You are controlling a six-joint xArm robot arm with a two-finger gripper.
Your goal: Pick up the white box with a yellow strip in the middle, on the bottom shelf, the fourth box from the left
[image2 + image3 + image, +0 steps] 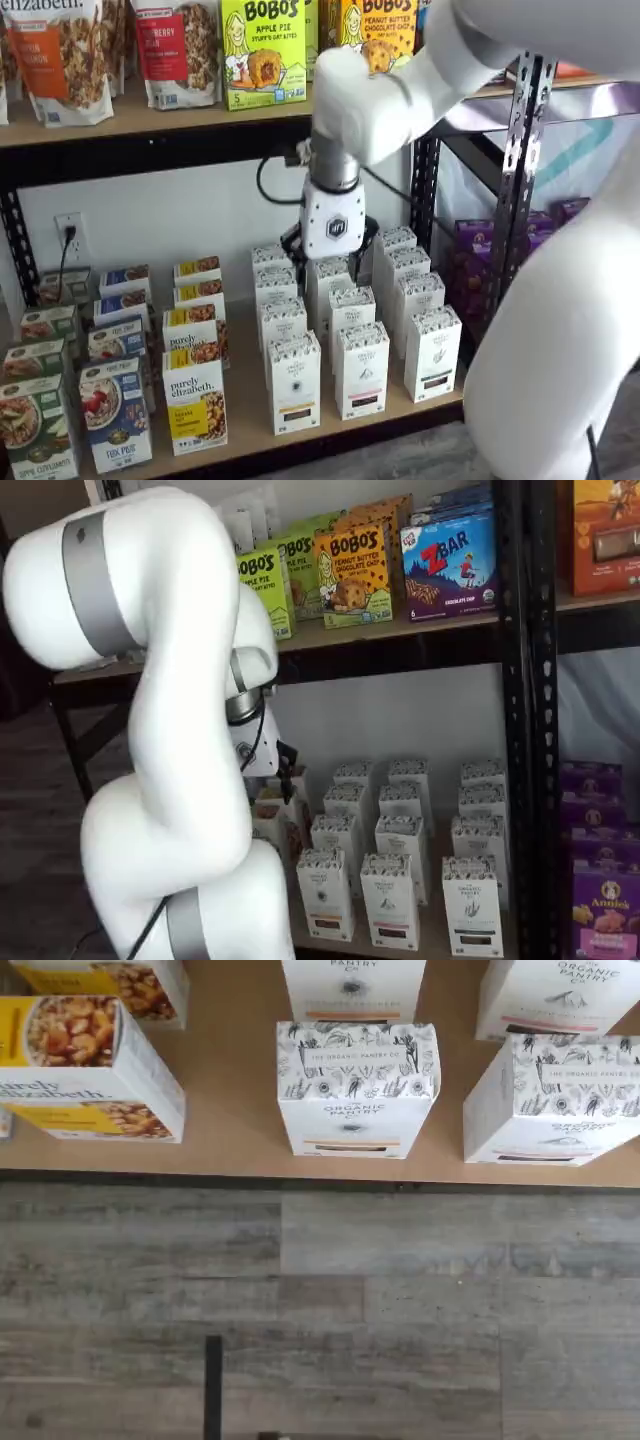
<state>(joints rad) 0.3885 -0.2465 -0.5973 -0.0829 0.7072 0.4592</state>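
The white box (pixel 294 383) with the yellow strip stands at the front of the bottom shelf (pixel 250 440), heading the left column of white cartons. In the wrist view it (pixel 355 1090) sits near the tan board's (pixel 230 1080) front edge. It also shows in a shelf view (pixel 325 892). My gripper (pixel 331 258) hangs above the rear cartons of these columns, behind and above the box. Its black fingers (pixel 292 248) stand apart on either side of the white body, open and empty. It shows side-on in a shelf view (pixel 280 760).
A like carton with a pink-red strip (pixel 361 370) stands to the box's right, and one with a black strip (pixel 433 352) beyond that. Purely Elizabeth boxes (pixel 196 405) stand to its left. A black upright (pixel 520 170) rises at the right. Grey plank floor (pixel 320 1310) lies below the shelf edge.
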